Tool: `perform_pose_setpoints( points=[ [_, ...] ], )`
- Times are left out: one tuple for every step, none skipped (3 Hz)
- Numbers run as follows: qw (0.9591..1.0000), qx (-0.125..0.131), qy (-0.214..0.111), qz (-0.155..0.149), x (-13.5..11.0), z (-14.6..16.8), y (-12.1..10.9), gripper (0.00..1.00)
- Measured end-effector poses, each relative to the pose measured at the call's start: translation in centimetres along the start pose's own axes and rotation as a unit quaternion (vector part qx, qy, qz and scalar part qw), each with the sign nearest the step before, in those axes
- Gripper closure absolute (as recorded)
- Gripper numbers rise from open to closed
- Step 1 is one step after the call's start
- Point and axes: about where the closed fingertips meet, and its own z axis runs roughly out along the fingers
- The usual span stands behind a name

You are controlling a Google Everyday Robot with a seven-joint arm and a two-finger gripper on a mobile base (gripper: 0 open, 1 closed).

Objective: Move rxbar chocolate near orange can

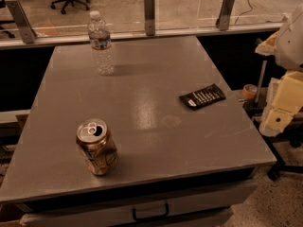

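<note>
The rxbar chocolate [202, 96], a flat black wrapper with rows of white text, lies on the grey table [156, 70] near its right edge. The orange can [97, 147] stands upright near the table's front left, its silver top opened. The bar and the can are well apart, with bare table between them. My gripper [279, 112], pale yellow-white, hangs off the table's right side, to the right of the bar and apart from it, holding nothing that I can see.
A clear plastic water bottle [101, 42] stands at the table's back left. A glass barrier with metal posts [149, 13] runs behind the table. A roll of tape [249, 91] sits just past the right edge. A drawer handle [150, 211] is below the front edge.
</note>
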Motion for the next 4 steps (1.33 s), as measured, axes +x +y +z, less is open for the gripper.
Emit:
perform_pose_setpoints(
  points=[
    [1.0, 0.0, 0.0, 0.0, 0.0, 0.0, 0.0, 0.0],
    [0.9995, -0.001, -0.03, -0.002, -0.3, 2.1, -1.4, 0.0],
    [0.9955, -0.012, -0.094, -0.002, -1.5, 6.4, -5.0, 0.0],
    [0.9877, -0.036, -0.152, 0.002, -3.4, 10.7, -8.2, 0.0]
  ],
)
